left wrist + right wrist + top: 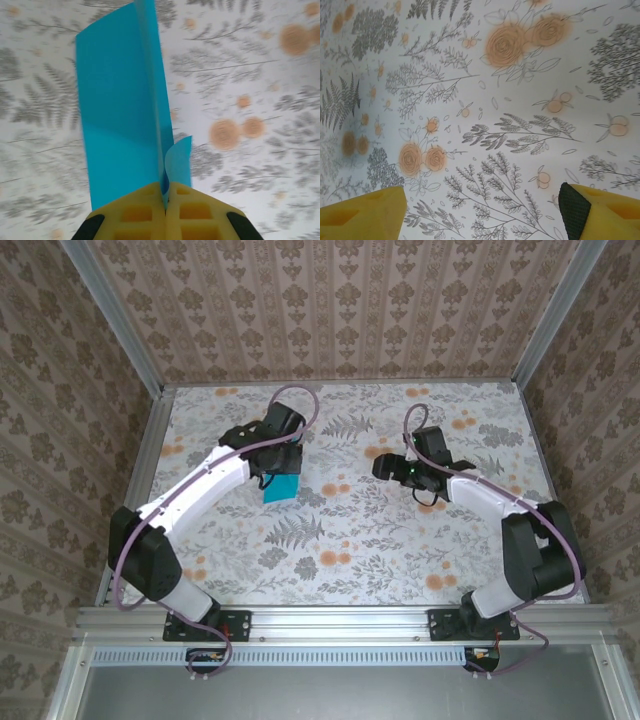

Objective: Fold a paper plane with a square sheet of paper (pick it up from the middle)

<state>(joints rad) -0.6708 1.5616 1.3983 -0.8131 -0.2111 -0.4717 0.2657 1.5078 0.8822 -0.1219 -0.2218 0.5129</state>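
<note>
The turquoise-blue sheet of paper (pixel 281 488) hangs folded double from my left gripper (pixel 280 466), left of the table's middle. In the left wrist view the yellow jaws are pressed together on the folded sheet of paper (pixel 120 120), which runs away from the left gripper (pixel 165 197) with a crease along its right side and a small flap curling out at the right. My right gripper (pixel 385 468) hovers right of centre, apart from the paper. Its yellow fingers (pixel 362 217) stand wide apart over bare floral tabletop, and nothing lies between them at the right gripper (pixel 482 215).
The floral-patterned tabletop (pixel 350 540) is fenced by aluminium rails, with patterned walls at the left, back and right. Cables loop above both wrists. About a hand's width of table separates the two grippers.
</note>
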